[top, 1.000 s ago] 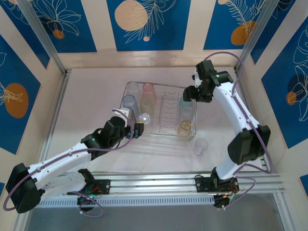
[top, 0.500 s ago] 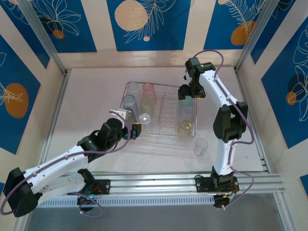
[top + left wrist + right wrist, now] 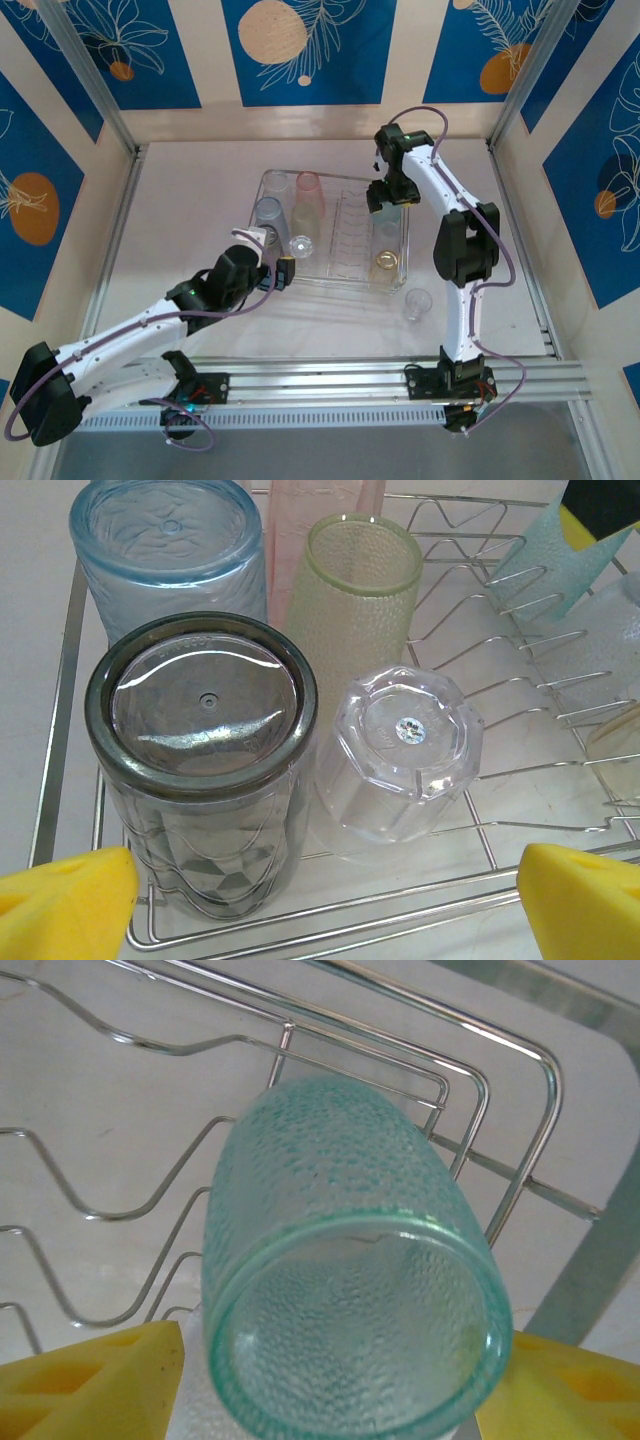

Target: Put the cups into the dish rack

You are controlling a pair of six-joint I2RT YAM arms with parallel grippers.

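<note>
The wire dish rack (image 3: 345,283) holds upturned cups: smoky grey (image 3: 205,740), clear (image 3: 405,750), blue (image 3: 170,540), yellow-green (image 3: 360,580) and pink (image 3: 309,187), with an amber one (image 3: 384,262) at its right end. My left gripper (image 3: 325,920) hangs open at the rack's near rail, just in front of the grey and clear cups, gripping nothing. My right gripper (image 3: 330,1390) is part open around a teal cup (image 3: 340,1290), which is tilted on its side over the rack's far right corner (image 3: 470,1090), its open mouth towards the wrist camera.
One clear cup (image 3: 417,303) stands on the table just outside the rack's near right corner. Divider prongs (image 3: 500,610) fill the rack's middle. Frame posts and patterned walls close in the table on three sides.
My right gripper has shifted left over the rack's far right end and turned at the wrist, coming down around the teal cup. The left arm has barely moved.
</note>
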